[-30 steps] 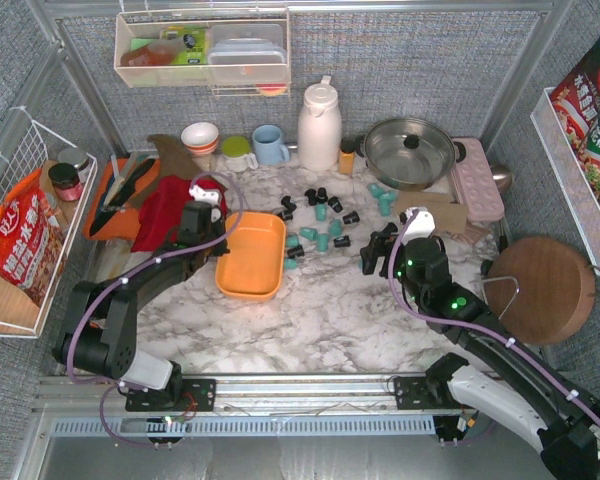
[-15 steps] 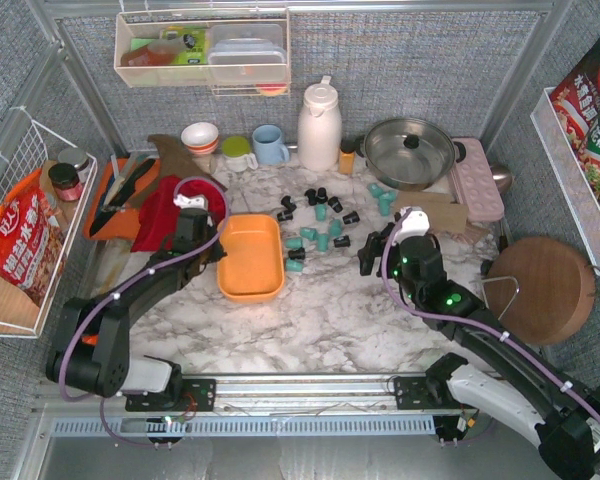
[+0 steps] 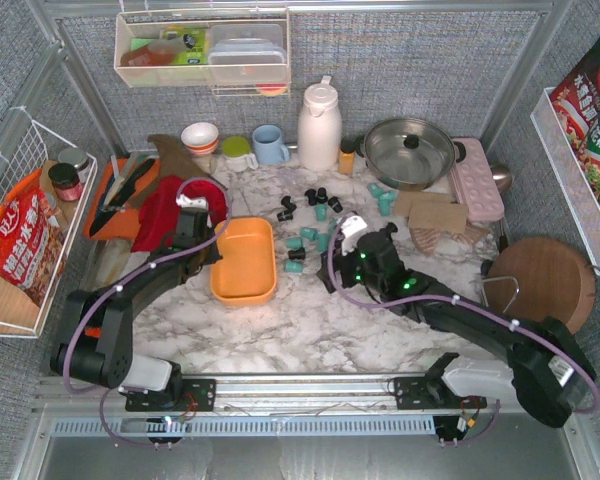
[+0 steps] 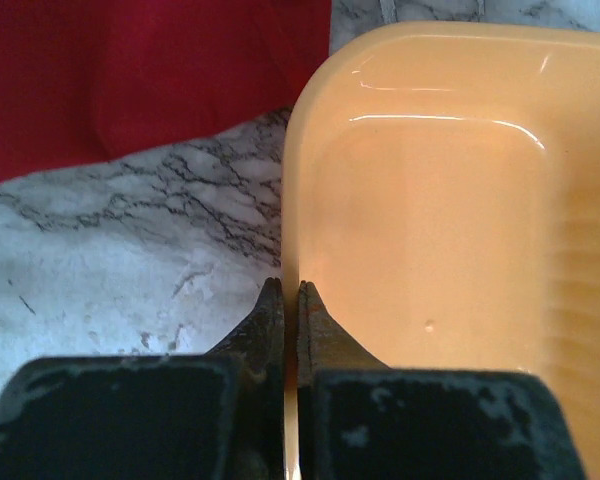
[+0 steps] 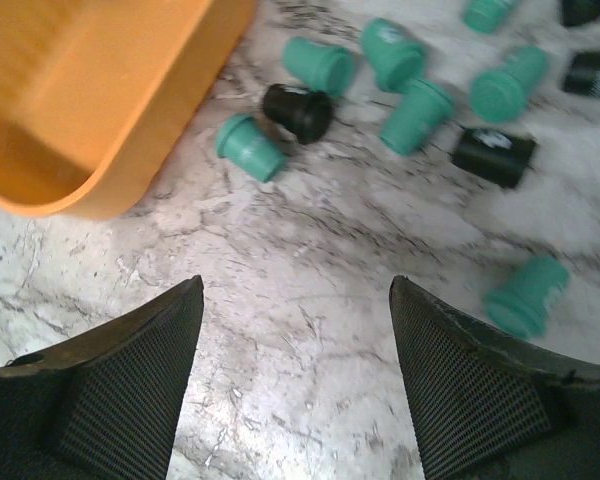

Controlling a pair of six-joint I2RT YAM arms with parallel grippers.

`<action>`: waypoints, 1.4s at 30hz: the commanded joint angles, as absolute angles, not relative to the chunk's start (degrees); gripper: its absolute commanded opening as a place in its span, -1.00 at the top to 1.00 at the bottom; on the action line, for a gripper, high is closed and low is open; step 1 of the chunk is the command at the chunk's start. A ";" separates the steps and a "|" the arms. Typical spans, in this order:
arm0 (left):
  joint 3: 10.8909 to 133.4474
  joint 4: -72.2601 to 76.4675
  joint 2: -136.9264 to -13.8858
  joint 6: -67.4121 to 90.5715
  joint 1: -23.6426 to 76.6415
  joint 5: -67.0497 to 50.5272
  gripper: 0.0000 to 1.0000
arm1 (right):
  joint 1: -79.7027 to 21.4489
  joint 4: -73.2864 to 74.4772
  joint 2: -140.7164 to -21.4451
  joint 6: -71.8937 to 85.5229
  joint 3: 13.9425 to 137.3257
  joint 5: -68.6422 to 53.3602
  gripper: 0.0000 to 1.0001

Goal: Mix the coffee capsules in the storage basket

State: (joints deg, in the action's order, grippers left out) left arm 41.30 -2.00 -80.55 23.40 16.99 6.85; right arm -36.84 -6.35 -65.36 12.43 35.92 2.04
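Observation:
The storage basket (image 3: 245,262) is an empty shallow orange tray on the marble, left of centre. My left gripper (image 3: 208,256) is shut on its left rim; in the left wrist view the jaws (image 4: 290,292) pinch the thin orange wall of the basket (image 4: 450,230). The coffee capsules (image 3: 320,215), black and teal, lie scattered on the marble to the right of the basket. My right gripper (image 3: 330,272) is open and empty, low over bare marble just right of the basket. Its wrist view shows the gripper (image 5: 295,285), a teal capsule (image 5: 250,147), a black capsule (image 5: 298,110) and the basket's corner (image 5: 100,90).
A white jug (image 3: 318,125), a lidded pot (image 3: 410,150), mugs and a bowl stand at the back. A red cloth (image 3: 170,210) and a darker orange utensil tray (image 3: 120,195) lie left of the basket. A pink tray (image 3: 477,180) and a round wooden board (image 3: 540,285) are on the right.
My right gripper has swung left from the right side of the capsules to just beside the basket. My left gripper has settled onto the basket's left rim, and the basket has shifted slightly left.

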 commanded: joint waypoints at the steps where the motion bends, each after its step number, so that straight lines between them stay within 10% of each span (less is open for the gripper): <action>1: 43.96 -3.28 -83.17 19.47 16.62 9.82 0.90 | -40.58 -12.85 -70.38 -0.50 37.44 -2.66 -0.57; 15: 51.12 -4.47 -91.61 10.13 16.52 10.98 0.54 | -41.37 -3.92 -92.86 -26.88 52.17 -15.17 -0.37; 38: 51.13 -3.56 -90.97 6.16 16.44 14.80 0.47 | -38.15 -0.88 -107.40 -34.52 63.27 -18.86 -0.11; 42: 51.77 -3.15 -90.51 6.79 16.44 13.83 0.03 | -38.18 -0.67 -107.74 -35.27 63.78 -19.86 -0.02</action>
State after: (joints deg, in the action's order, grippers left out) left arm 50.96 -4.38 -91.00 6.52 16.62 13.82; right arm -38.20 -1.39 -107.48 -33.56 63.02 -17.39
